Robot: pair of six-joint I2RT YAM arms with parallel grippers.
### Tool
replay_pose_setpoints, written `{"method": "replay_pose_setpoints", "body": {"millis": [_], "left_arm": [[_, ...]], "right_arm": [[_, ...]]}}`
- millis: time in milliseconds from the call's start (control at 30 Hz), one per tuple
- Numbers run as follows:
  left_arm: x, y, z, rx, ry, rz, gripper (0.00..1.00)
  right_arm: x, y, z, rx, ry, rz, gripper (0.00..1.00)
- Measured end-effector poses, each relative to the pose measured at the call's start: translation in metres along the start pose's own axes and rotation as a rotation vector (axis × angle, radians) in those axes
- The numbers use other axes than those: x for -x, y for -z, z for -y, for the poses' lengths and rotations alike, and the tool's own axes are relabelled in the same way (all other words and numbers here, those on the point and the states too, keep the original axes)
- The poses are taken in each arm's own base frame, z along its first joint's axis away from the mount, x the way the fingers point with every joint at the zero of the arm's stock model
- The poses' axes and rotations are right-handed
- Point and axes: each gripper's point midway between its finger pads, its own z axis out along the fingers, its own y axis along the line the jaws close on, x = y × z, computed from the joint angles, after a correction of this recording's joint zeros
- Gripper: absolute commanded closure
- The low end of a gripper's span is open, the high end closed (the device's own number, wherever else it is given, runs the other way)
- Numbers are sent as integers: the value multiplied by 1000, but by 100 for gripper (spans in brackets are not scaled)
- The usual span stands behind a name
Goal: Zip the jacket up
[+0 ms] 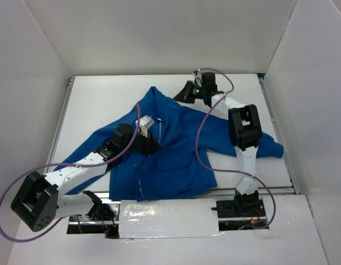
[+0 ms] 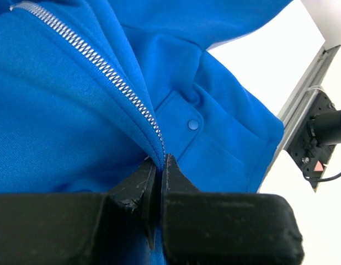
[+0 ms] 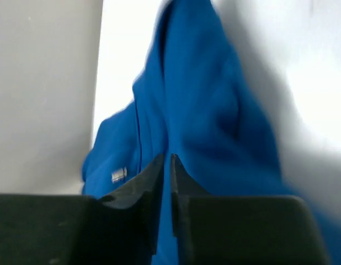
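The royal-blue jacket (image 1: 176, 160) lies spread over the white table, collar toward the far side. My left gripper (image 1: 151, 148) holds up the middle of its front. In the left wrist view it (image 2: 160, 161) is shut on the jacket's front edge, where the silver zipper teeth (image 2: 93, 55) run down into the fingertips. A flap pocket with a snap (image 2: 192, 125) lies just beyond. My right gripper (image 1: 185, 94) is at the jacket's far edge by the shoulder. In its own blurred view it (image 3: 166, 159) shows a narrow gap with blue jacket fabric (image 3: 203, 110) behind.
White enclosure walls stand on three sides. Aluminium rails (image 1: 278, 138) run along the table's edges, one near the pocket (image 2: 303, 99). A white taped plate (image 1: 168, 220) sits between the arm bases. Purple cables loop off both arms. A small pale tag (image 3: 119, 175) shows on the jacket.
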Motion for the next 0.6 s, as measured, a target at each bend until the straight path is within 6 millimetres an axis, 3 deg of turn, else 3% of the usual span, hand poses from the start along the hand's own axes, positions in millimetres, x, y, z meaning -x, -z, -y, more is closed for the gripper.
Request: {"method": "replay_pose_setpoints", "body": {"millis": [33, 67, 100, 133, 167, 233, 267, 400, 467, 600], "left_arm": [[-1, -1, -1, 4, 2, -3, 100], [-3, -2, -2, 9, 5, -8, 95], [-5, -3, -3, 12, 10, -16, 84], [-9, -6, -4, 15, 16, -28, 70], [-13, -8, -6, 22, 24, -40, 48], [-22, -12, -9, 33, 41, -71, 23], [-26, -13, -9, 38, 48, -85, 1], [-27, -10, -12, 82, 77, -86, 1], [-19, -7, -14, 120, 95, -69, 1], [24, -1, -21, 229, 133, 38, 1]], "right_arm": [[-13, 7, 4, 11, -22, -10, 65], [-29, 15, 6, 13, -57, -28, 55], [-46, 23, 6, 19, -88, -47, 49], [-66, 31, 2, 34, -93, -57, 48], [-86, 39, -5, 46, -102, -75, 48], [-124, 52, -34, 95, -74, -102, 51], [-139, 56, -50, 122, -49, -118, 52], [-177, 52, -111, 252, 67, -159, 61], [-183, 48, -110, 256, 71, -162, 61], [-191, 48, -82, 200, 26, -132, 63]]}}
